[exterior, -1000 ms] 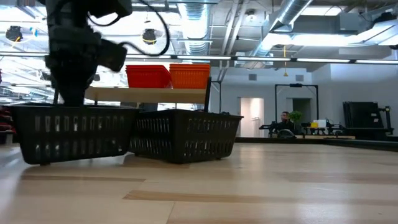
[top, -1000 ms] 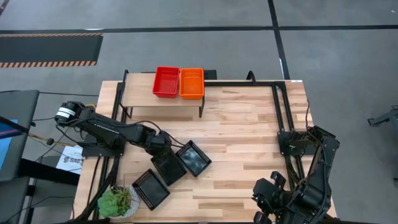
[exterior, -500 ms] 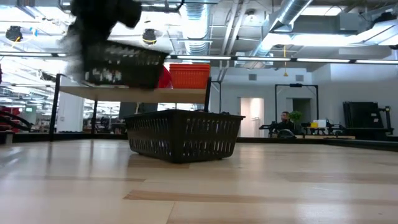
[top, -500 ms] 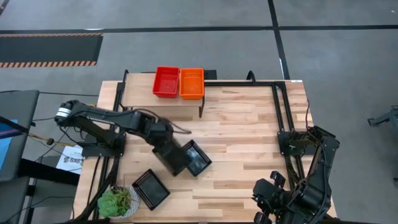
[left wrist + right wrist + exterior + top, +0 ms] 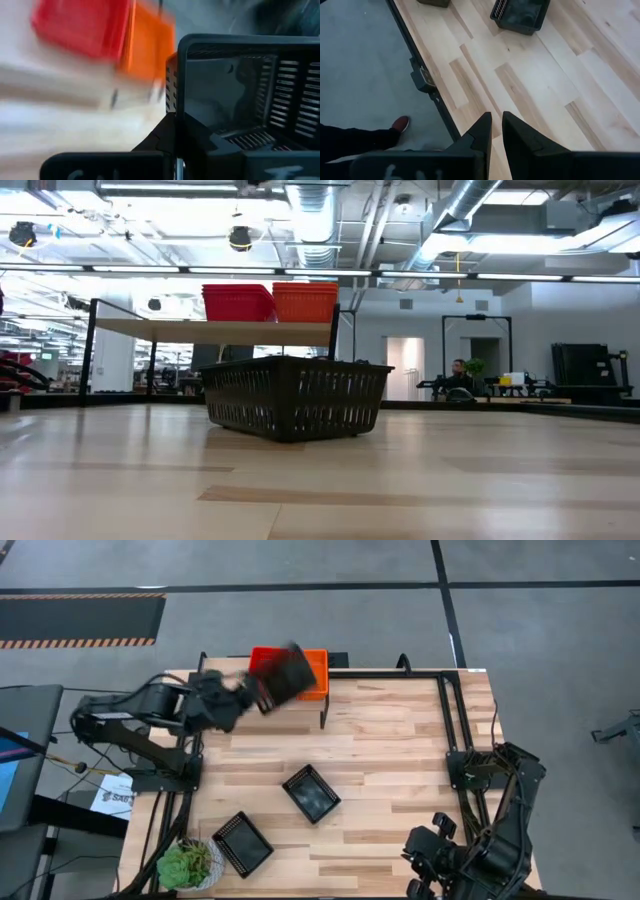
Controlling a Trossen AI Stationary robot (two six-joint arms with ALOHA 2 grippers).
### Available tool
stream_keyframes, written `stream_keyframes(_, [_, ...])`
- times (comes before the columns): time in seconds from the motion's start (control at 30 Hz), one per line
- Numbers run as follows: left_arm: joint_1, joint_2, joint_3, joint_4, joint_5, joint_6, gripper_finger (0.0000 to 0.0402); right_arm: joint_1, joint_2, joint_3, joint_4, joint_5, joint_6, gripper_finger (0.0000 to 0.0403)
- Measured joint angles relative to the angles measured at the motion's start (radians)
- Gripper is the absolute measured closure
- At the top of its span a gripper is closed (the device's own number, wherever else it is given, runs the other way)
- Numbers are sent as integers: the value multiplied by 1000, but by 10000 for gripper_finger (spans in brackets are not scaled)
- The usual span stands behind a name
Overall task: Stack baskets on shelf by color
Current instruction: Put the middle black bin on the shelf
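My left gripper (image 5: 256,692) is raised over the shelf (image 5: 300,705) and is shut on a black basket (image 5: 284,677). That basket hangs over the red basket (image 5: 262,655), next to the orange basket (image 5: 318,668); both stand on the shelf's plank. Two more black baskets (image 5: 312,793) (image 5: 243,843) rest on their bottoms on the tabletop. The low view shows one of them (image 5: 295,395) in front of the shelf (image 5: 235,330). My right gripper (image 5: 496,131) is shut on nothing, at the table's near right corner. My left gripper holds the black basket by one wall at its rim (image 5: 174,95), near a corner. One finger (image 5: 210,145) seems to be inside the basket and the other (image 5: 157,142) outside. The basket is lifted clear, tilted, above the shelf.
A green potted plant (image 5: 188,865) stands at the near left corner, beside one black basket. A black metal frame (image 5: 452,710) runs along the table's right side. A person's shoe (image 5: 400,123) shows on the floor beside the table.
My left gripper has risen from the table with the black basket and swung toward the far edge, over the shelf, rolling as it went. The basket is now lifted clear and tilted above the red basket. The other two black baskets have stayed in place.
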Motion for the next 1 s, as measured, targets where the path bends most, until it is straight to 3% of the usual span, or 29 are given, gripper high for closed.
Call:
stream_keyframes(0.23, [1,-63,7,-11,-486,-197,393,-28,0,0,0,0,-34,333])
stream_keyframes(0.3, [13,-65,7,-11,-585,-198,393,-41,0,0,0,0,-46,333])
stream_keyframes(0.37, [34,-64,7,-10,-621,-199,393,-50,0,0,0,0,-49,333])
stream_keyframes(0.5, [107,-65,-19,-29,-567,-313,393,-64,0,0,0,0,-73,333])
stream_keyframes(0.67, [226,-68,-61,-323,-366,-693,393,-70,0,0,0,-1,-83,333])
stream_keyframes(0.77, [289,-80,-101,-355,-286,-732,393,-72,0,0,0,-2,-83,333])
stream_keyframes(1.0, [378,-81,-150,-287,-281,-789,393,-72,0,0,0,-5,-85,333])
